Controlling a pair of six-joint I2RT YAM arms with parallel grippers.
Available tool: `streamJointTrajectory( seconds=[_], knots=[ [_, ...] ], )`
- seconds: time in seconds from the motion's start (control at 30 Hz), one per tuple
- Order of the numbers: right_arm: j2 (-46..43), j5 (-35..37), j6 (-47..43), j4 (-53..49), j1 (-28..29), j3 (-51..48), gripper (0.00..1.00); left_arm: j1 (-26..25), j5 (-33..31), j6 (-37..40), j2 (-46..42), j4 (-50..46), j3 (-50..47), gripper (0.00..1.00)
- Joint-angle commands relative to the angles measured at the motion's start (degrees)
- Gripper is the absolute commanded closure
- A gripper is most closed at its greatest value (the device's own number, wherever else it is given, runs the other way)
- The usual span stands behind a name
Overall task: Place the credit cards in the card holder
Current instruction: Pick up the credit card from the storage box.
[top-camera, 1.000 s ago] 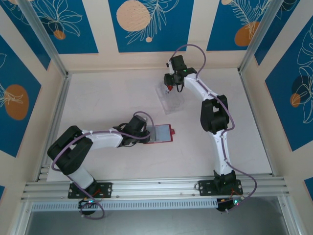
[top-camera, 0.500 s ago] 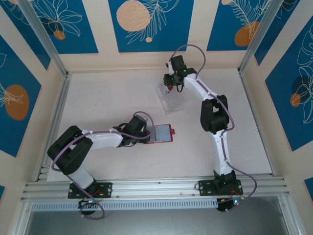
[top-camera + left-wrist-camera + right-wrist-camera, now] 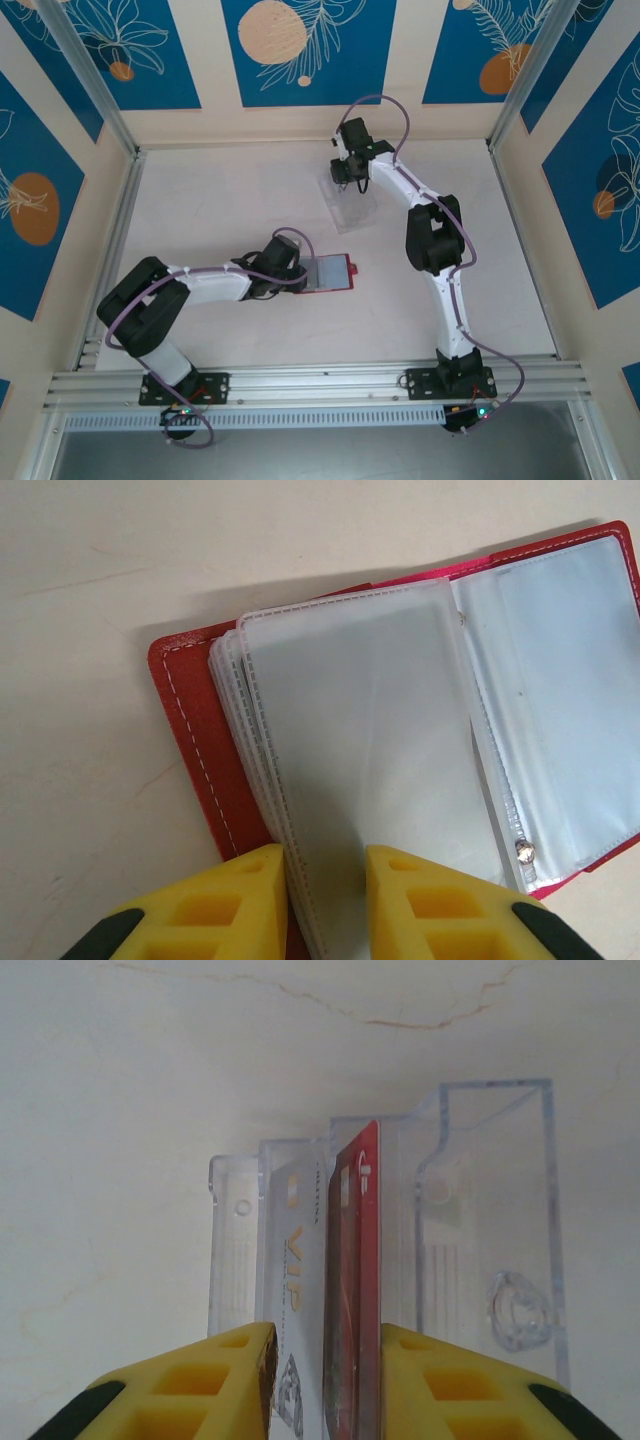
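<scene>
Since the right pincer (image 3: 325, 1350) is partly open around the credit cards (image 3: 355, 1260) inside the clear tray (image 3: 500, 1160), close it, then lift them straight up without tilting.

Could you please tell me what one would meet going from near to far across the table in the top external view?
card holder → clear tray → right gripper
</scene>
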Motion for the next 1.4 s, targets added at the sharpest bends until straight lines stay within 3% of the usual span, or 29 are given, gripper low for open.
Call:
streamJointTrajectory(
  seconds=[0.0,0.5,0.73,1.03,1.37],
  knots=[
    [-1.28,0.88,-1.03,-2.33,-0.07,1.9,0.68,-1.0,1.11,-0.43,2.31,-4.3,-2.27,0.76],
    [2.07,-1.84,-1.31,-6.57,-0.57,8.98,0.8,-0.99,0.94,-0.55,2.09,-4.56,-2.11,0.76],
    [3.32,-1.57,-1.53,-8.13,-0.77,9.84,0.69,-1.0,0.93,-0.45,2.08,-4.87,-2.16,0.76],
    [2.64,4.97,-2.51,-6.34,-0.07,8.63,0.68,-0.97,0.98,-0.55,2.31,-4.8,-1.98,0.76],
    [3.92,4.04,-2.6,-6.85,-0.2,9.41,0.67,-1.01,0.93,-0.46,2.17,-4.96,-1.95,0.76]
  ],
)
